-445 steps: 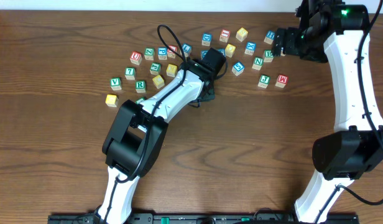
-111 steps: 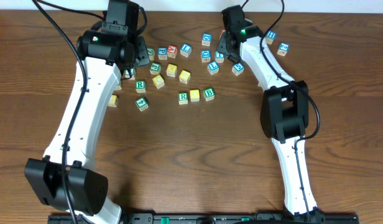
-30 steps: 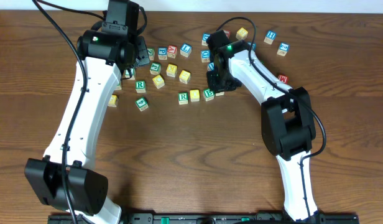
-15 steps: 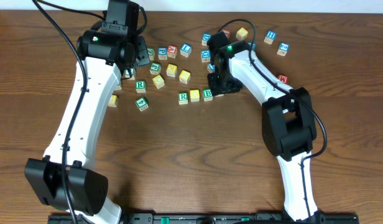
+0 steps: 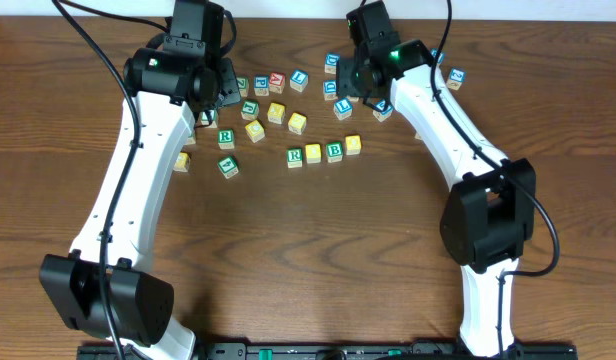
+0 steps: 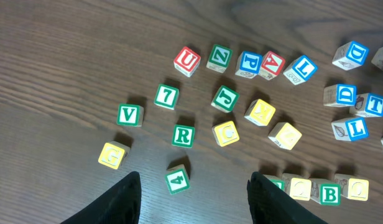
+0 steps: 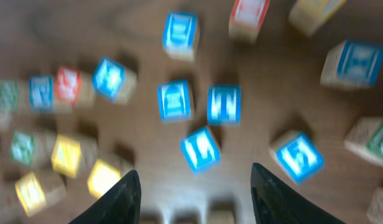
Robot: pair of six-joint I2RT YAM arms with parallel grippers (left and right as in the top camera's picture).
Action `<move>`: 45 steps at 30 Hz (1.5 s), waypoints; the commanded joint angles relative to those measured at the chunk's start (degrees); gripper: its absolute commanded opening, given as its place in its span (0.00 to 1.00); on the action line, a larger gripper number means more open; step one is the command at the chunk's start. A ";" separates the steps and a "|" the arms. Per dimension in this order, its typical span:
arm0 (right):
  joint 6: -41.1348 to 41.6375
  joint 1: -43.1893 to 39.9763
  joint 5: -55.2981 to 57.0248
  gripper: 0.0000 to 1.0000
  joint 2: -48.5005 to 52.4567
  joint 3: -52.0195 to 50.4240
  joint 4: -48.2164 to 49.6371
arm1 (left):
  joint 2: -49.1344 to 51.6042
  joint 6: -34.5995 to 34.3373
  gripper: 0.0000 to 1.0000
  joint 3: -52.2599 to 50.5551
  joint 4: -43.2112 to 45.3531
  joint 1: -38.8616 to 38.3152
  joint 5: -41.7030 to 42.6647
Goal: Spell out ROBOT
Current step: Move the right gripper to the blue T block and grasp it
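A row of cubes lies mid-table: green R (image 5: 295, 156), yellow cube (image 5: 313, 153), green B (image 5: 335, 151) and a second yellow cube (image 5: 353, 146). The left wrist view catches that row at its lower right, with the B (image 6: 329, 193) readable. A blue T cube (image 6: 372, 104) sits among blue-lettered cubes at the right of that view. My right gripper (image 5: 356, 82) hovers open over the blue cubes beyond the row; its view is blurred and its jaws (image 7: 194, 199) hold nothing. My left gripper (image 5: 214, 98) hangs open and empty (image 6: 194, 205) over the left cluster.
Loose cubes are scattered across the far half of the table: a second green R (image 6: 183, 135), a green 4 (image 6: 177, 179), a red U (image 6: 187, 60), a yellow cube (image 6: 112, 155) and several blue ones (image 7: 199, 148).
My right gripper opened, left the second yellow cube at the row's right end and pulled up and back over the blue cubes. The left arm stayed still.
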 commanded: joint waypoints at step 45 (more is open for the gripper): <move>1.49 -2.23 3.13 0.36 16.06 0.35 16.61 | -0.22 0.33 0.55 0.26 0.13 0.24 -0.13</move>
